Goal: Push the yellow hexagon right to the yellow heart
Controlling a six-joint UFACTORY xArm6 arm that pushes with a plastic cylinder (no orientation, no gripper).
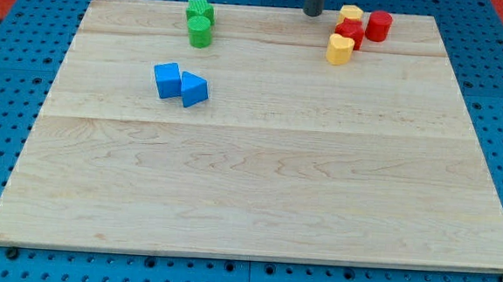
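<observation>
Two yellow blocks sit at the view's top right. The upper one looks like the yellow hexagon. The lower one looks like the yellow heart, just below and slightly left of it. A red block lies between them and touches both. My tip is at the board's top edge, a short gap to the left of the yellow hexagon and not touching it. Only the rod's lower end shows.
A red cylinder stands right of the yellow hexagon. A green star and a green cylinder sit at the top left. A blue cube and a blue triangle lie below them. The wooden board is ringed by blue pegboard.
</observation>
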